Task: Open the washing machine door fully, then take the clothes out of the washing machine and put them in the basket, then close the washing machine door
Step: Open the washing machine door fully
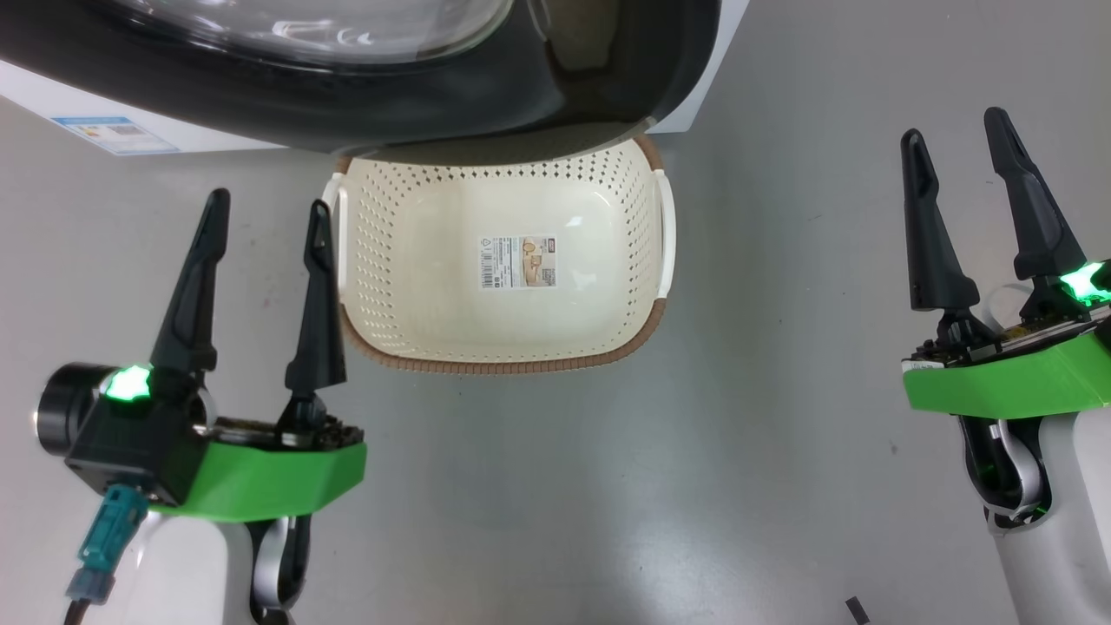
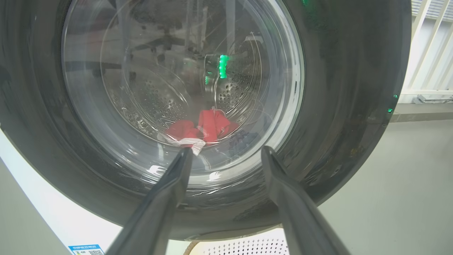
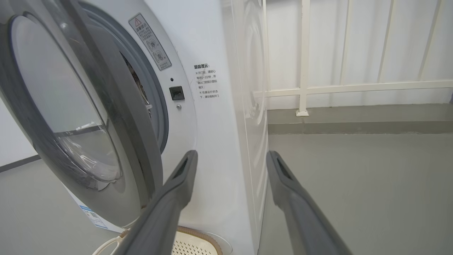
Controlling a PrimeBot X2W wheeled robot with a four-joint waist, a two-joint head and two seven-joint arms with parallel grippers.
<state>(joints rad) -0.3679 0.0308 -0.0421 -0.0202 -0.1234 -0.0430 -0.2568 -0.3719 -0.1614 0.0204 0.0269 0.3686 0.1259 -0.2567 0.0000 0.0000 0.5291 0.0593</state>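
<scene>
Bright even light, glare on door glass, wide-angle edge distortion

A white railing borders the grey floor.

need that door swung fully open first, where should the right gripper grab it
Take the door by its dark rim on the free edge, the side next to the latch hole on the washing machine. It stands ajar there, leaving a gap behind the rim, so the open right gripper could slip a finger in from the right and pull outward.
</scene>
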